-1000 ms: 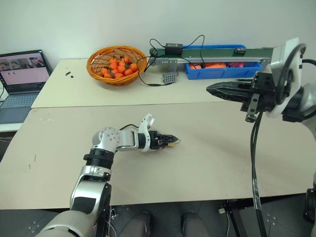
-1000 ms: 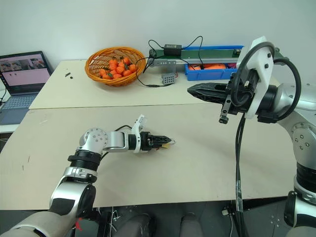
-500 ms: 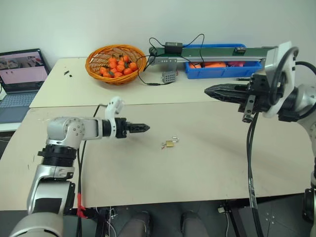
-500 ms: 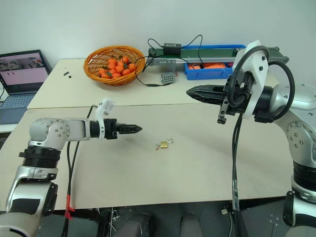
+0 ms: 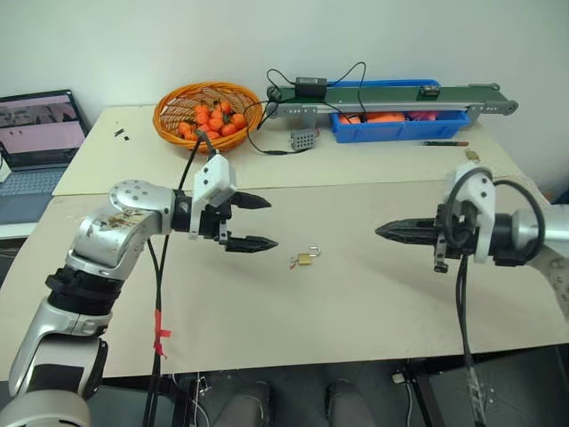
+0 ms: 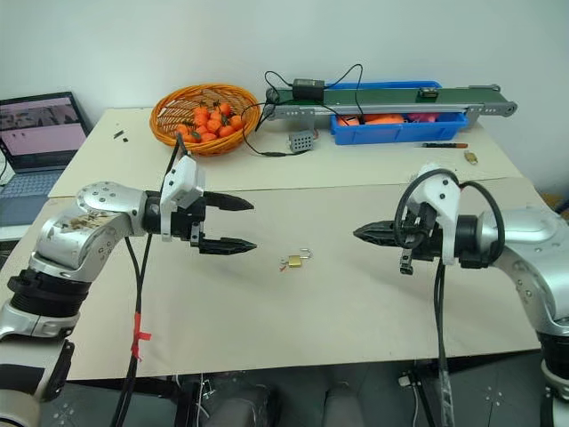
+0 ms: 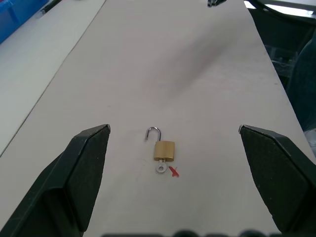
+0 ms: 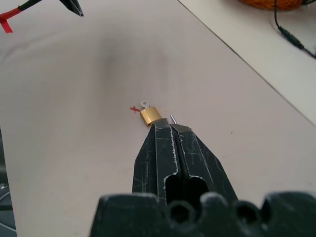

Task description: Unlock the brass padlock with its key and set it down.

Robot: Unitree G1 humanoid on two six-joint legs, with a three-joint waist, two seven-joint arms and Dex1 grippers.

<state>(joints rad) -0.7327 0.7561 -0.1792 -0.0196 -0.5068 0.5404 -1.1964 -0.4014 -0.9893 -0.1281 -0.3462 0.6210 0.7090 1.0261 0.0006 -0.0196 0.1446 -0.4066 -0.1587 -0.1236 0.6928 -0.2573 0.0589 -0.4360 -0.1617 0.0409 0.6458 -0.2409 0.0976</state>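
Note:
The brass padlock [image 5: 305, 259] lies flat on the beige table, its silver shackle swung open. The key [image 7: 161, 168] sits in the bottom of the lock body [image 7: 164, 150], beside a small red mark. My left gripper [image 5: 258, 222] hovers to the left of the lock, wide open and empty, its black fingers [image 7: 74, 173] framing the lock in the left wrist view. My right gripper [image 5: 382, 232] is shut and empty, pointing at the lock from the right at a distance. In the right wrist view the padlock [image 8: 149, 115] lies just beyond the shut fingertips.
An orange basket of oranges [image 5: 209, 116], a blue bin [image 5: 400, 123] under a conveyor, a black adapter with cables [image 5: 311, 86] and a grey block [image 5: 304, 140] stand on the rear table. A laptop [image 5: 40, 133] sits at far left.
The left gripper let go of the padlock, drew back to the left, rose and rolled, its fingers spreading wide. The right gripper came down toward table level.

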